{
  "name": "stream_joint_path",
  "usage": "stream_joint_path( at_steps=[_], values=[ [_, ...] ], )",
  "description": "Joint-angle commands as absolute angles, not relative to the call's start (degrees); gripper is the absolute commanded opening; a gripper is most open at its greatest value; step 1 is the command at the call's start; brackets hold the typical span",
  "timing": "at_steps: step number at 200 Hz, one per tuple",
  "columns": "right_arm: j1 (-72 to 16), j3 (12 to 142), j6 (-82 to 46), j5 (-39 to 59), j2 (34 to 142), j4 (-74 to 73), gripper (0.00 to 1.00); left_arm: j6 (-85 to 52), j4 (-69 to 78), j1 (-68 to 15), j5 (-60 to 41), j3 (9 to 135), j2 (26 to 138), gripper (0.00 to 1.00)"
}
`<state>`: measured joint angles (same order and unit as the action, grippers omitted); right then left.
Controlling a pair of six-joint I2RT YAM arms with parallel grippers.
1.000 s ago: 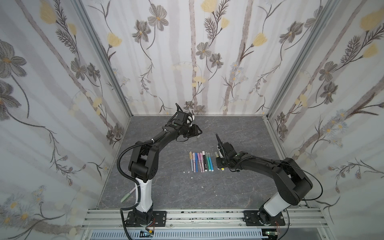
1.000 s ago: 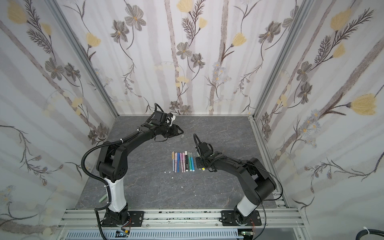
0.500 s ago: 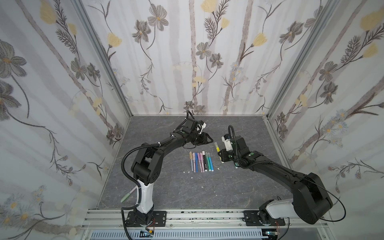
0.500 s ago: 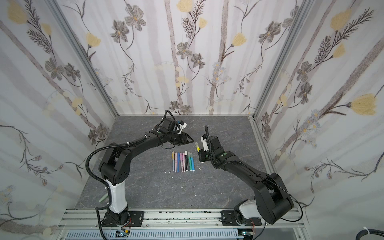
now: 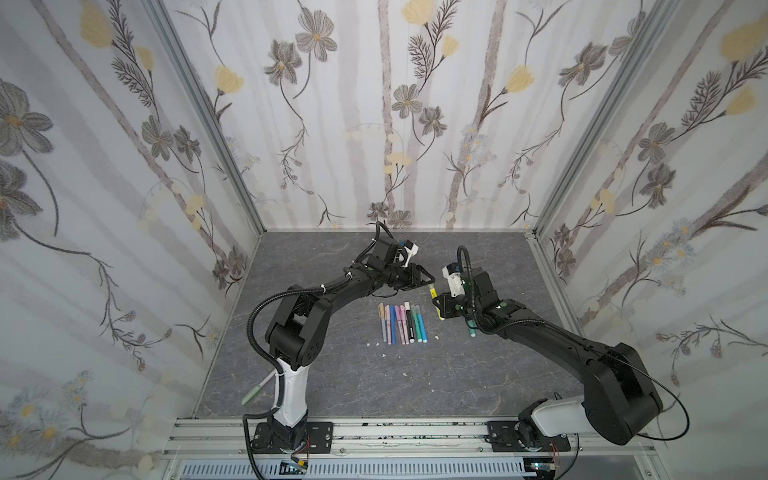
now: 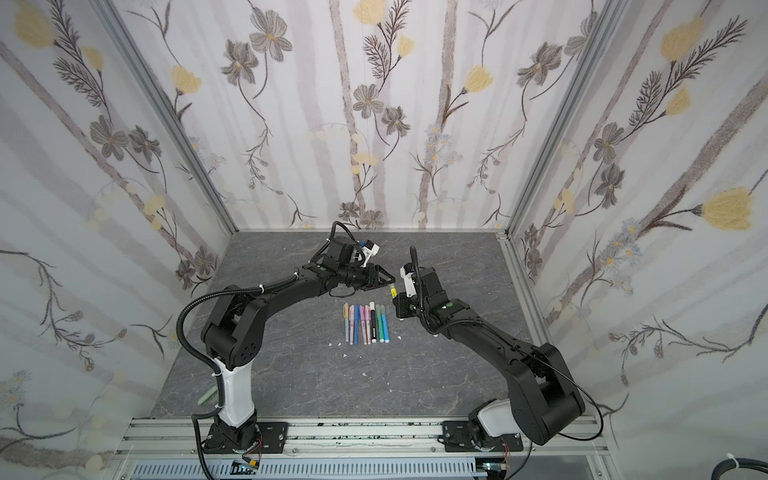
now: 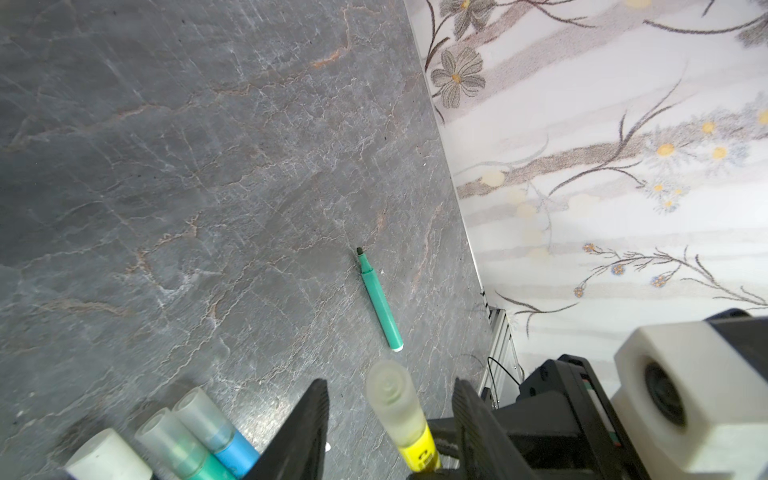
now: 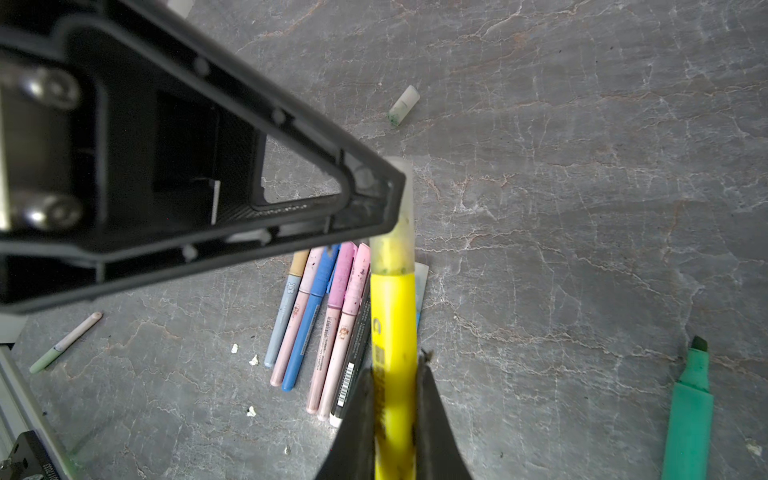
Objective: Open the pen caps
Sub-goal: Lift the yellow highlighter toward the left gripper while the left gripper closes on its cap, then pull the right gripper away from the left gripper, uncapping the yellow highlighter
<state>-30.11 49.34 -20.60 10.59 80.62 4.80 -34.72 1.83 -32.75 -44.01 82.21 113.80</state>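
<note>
The right gripper (image 8: 395, 370) is clamped on the yellow marker (image 8: 392, 316), lifted above the table (image 5: 332, 374) just right of the pen row (image 5: 401, 322). Its long axis points away from that gripper, cap (image 7: 390, 395) first, between the separated jaws of the left gripper (image 7: 390, 384). A moment earlier these jaws stood apart from the cap.
</note>
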Motion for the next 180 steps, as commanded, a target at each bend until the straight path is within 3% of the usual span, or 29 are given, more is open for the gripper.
stream_joint_path(
  at_steps=[1, 52, 180],
  values=[
    [-30.1, 49.49, -21.61, 10.82, 80.78, 1.27, 0.08, -36.71, 5.84, -32.95, -45.68, 82.09, 114.17, 0.46],
    [-30.15, 49.46, -22.15, 10.76, 81.47, 0.0, 0.08, -37.97, 7.16, -33.13, -46.43, 82.35, 114.67, 0.38],
    [-30.1, 49.0, -21.9, 9.01, 82.67, -1.01, 0.09, -39.02, 8.35, -33.19, -47.56, 82.71, 115.27, 0.03]
  ],
)
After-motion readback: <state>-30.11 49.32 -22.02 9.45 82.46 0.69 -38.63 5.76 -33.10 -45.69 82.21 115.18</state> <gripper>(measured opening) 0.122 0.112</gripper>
